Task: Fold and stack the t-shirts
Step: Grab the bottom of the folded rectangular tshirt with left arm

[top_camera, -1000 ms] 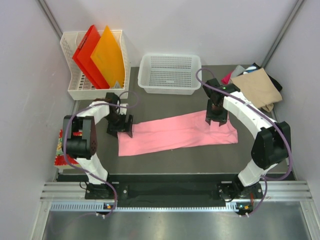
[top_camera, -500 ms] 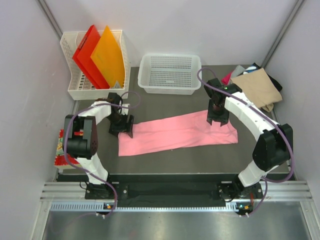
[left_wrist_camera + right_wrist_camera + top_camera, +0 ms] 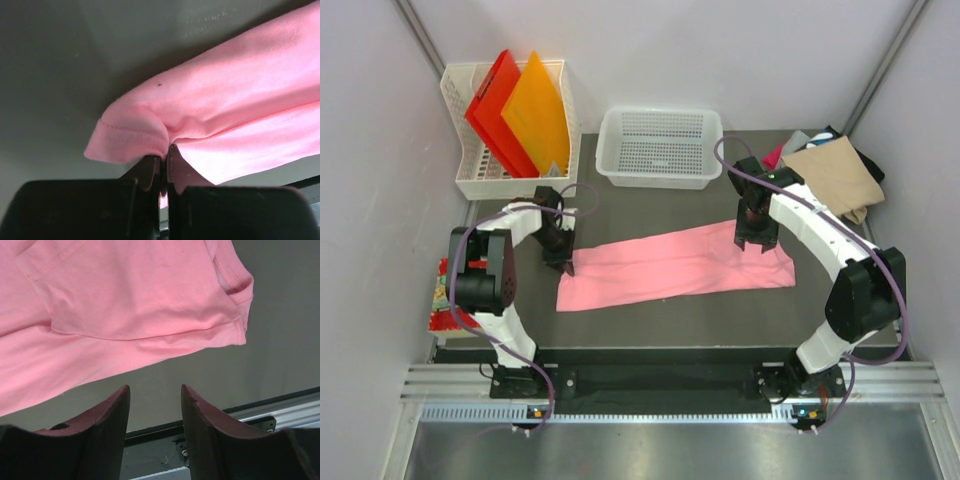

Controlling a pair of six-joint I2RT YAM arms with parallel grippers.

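Observation:
A light pink t-shirt (image 3: 675,265) lies folded into a long strip across the dark table. My left gripper (image 3: 563,262) sits at the strip's far left corner, shut on the hemmed edge; the left wrist view shows the cloth (image 3: 225,105) bunched and pinched between the closed fingers (image 3: 165,159). At the shirt's right end my right gripper (image 3: 756,243) hovers open. In the right wrist view its fingers (image 3: 155,390) hold nothing and point at bare table just off the shirt's edge (image 3: 125,305). A pile of other t-shirts (image 3: 835,175), tan on top, lies at the back right.
A white mesh basket (image 3: 660,147) stands at the back centre. A white rack (image 3: 470,170) at the back left holds a red folder (image 3: 495,105) and an orange folder (image 3: 538,110). A colourful flat item (image 3: 445,295) lies at the table's left edge.
My left gripper has gone from open to shut, pinching the pink shirt's left corner. The right arm has hardly moved.

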